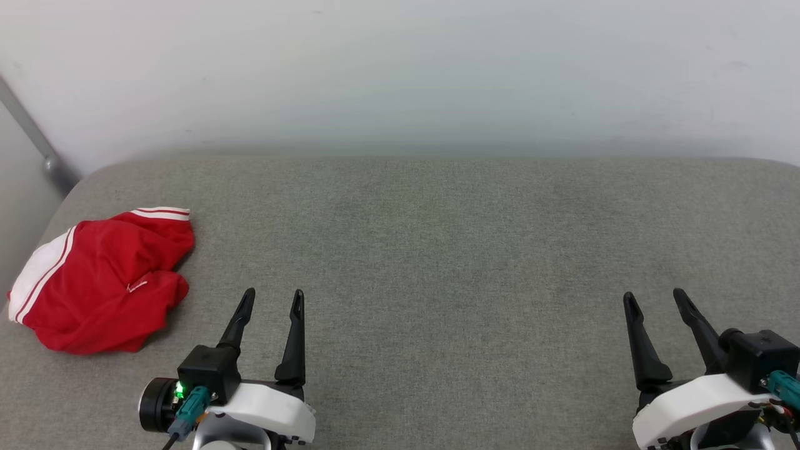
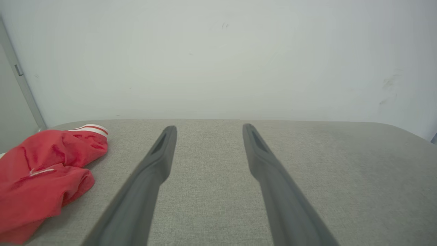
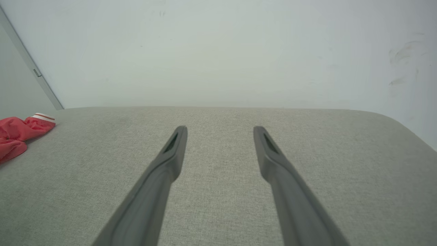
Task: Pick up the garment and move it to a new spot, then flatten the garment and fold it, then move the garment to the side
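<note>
The garment [image 1: 103,278] lies crumpled in a red heap at the left edge of the grey fabric surface [image 1: 437,250], white striped trim showing at its top and left. It also appears at the left of the left wrist view as the garment [image 2: 44,174] and far left in the right wrist view as the garment [image 3: 20,133]. My left gripper [image 1: 274,299] stands open just right of the heap, nothing between its fingers. At the lower right, my right gripper [image 1: 654,299] is open and empty too. In the wrist views the left gripper [image 2: 209,128] and right gripper [image 3: 220,129] point toward the wall.
A pale wall [image 1: 400,75] rises behind the surface. A grey metal bar [image 1: 31,140] slants down at the far left corner. The surface's left edge runs close beside the garment.
</note>
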Robot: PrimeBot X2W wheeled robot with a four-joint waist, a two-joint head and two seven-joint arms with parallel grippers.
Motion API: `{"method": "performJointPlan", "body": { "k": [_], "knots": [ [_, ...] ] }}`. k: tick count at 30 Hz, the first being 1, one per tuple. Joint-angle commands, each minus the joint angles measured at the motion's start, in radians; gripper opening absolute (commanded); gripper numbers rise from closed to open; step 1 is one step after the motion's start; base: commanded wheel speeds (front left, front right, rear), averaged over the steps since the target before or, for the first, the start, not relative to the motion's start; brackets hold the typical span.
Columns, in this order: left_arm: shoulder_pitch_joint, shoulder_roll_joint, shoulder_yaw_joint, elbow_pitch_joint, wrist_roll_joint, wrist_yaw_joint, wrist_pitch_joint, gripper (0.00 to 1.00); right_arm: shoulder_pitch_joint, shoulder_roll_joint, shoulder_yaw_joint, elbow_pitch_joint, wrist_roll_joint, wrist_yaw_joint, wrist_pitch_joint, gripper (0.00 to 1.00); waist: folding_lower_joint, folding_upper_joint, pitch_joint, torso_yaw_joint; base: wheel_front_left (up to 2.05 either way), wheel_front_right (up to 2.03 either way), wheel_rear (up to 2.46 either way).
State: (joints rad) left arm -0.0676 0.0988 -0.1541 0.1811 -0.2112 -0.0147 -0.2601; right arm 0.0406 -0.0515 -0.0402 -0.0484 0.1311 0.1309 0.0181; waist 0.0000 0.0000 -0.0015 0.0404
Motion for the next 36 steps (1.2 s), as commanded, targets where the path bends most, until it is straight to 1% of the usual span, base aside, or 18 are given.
{"method": "performJointPlan", "body": {
  "k": [1,7,19,24,29,36],
  "knots": [
    [0.008,-0.002,0.004,0.004,0.001,-0.003,-0.008,1.00,0.006,0.002,0.001,-0.002,-0.005,0.000,-0.005,1.00,0.0000,0.0000,-0.001,0.001,0.00,0.00,0.00],
    [0.004,-0.010,0.014,0.026,-0.019,-0.002,-0.007,1.00,0.003,0.002,-0.001,-0.001,0.004,0.000,-0.008,1.00,0.0000,0.0000,-0.001,0.004,0.00,0.00,0.00],
    [-0.015,-0.014,0.020,0.048,-0.022,0.002,-0.006,1.00,0.006,0.002,-0.008,-0.004,0.001,0.000,0.000,1.00,0.0000,0.0000,-0.003,0.008,0.00,0.00,0.00],
    [-0.023,-0.017,0.028,0.042,-0.028,0.007,-0.006,1.00,-0.003,0.002,0.004,-0.020,-0.010,0.000,0.004,1.00,0.0000,0.0000,0.003,0.023,0.00,0.00,0.00],
    [-0.034,-0.021,0.050,0.036,-0.044,0.012,-0.006,1.00,-0.021,0.002,0.027,-0.040,-0.026,0.000,0.018,1.00,0.0000,0.0000,0.016,0.074,0.00,0.00,0.00],
    [-0.042,-0.026,0.088,0.030,-0.057,0.019,-0.006,1.00,-0.043,0.002,0.063,-0.045,-0.036,0.000,0.031,1.00,0.0000,0.0000,0.022,0.198,0.00,0.00,0.00]
  ]
}}
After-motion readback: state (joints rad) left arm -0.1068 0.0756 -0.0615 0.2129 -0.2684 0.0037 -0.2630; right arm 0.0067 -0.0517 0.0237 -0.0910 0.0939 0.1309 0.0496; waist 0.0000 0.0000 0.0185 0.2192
